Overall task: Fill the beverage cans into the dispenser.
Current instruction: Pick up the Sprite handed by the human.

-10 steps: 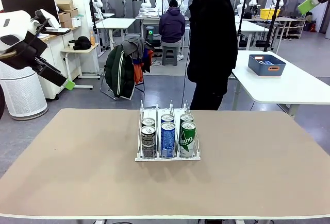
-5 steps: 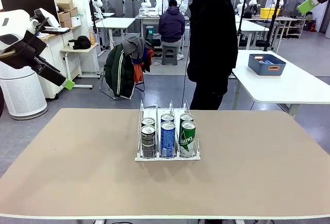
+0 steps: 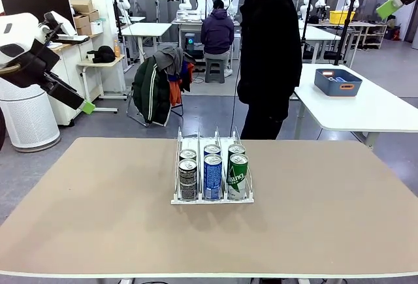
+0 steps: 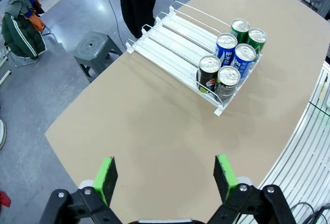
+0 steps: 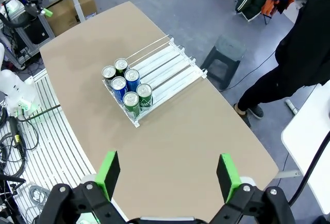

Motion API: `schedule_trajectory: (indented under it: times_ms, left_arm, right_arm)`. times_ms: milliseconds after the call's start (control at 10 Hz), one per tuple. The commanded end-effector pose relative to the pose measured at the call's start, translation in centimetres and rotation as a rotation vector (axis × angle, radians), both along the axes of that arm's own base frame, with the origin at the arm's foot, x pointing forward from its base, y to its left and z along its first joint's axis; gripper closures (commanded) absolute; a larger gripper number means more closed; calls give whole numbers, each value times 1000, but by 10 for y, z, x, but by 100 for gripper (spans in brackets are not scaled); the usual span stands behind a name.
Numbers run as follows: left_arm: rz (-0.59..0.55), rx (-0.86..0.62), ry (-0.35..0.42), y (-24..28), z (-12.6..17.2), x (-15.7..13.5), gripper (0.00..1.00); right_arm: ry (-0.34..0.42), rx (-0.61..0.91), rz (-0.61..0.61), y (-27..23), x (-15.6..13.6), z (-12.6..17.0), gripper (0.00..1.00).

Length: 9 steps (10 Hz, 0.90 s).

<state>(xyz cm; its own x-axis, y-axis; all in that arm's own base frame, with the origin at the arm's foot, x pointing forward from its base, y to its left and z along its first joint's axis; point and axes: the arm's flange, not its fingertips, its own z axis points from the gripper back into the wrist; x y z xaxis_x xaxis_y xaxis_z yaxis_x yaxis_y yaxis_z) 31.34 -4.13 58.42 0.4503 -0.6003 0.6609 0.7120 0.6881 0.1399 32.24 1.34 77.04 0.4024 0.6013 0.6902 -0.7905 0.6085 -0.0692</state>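
The beverage cans [image 3: 213, 177] stand just as they did a second ago: six of them, two deep, at the near end of the dispenser [image 3: 212, 200] in the centre of the front frame. Black-and-silver fills the left lane, blue the middle, green the right. The dispenser has not moved on the desk [image 3: 98, 219].

The left jaws, at the left edge of the front frame, are spread wide and hold nothing. Their green pads [image 4: 105, 178] hang high over the desk, with no visible shift. The right jaws, in the upper right corner, are likewise fully apart and empty, pads [image 5: 109, 168] unchanged.

The person [image 3: 269, 49] in black stands at the far edge as before.
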Motion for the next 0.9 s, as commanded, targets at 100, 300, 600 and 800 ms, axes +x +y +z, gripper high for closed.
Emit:
schedule_trajectory:
  times_ms: [100,300,600,800]
  left_arm:
    - [-21,-148,78,0,55,-25,0]
    - [-24,-156,108,7,95,-20,0]
    - [-17,-141,-8,-2,150,-40,0]
    - [-48,-85,-70,-8,176,-51,0]
  right_arm:
    - [-2,0,0,0,0,0,0]
    - [-2,0,0,0,0,0,0]
    - [-2,0,0,0,0,0,0]
    - [-2,0,0,0,0,0,0]
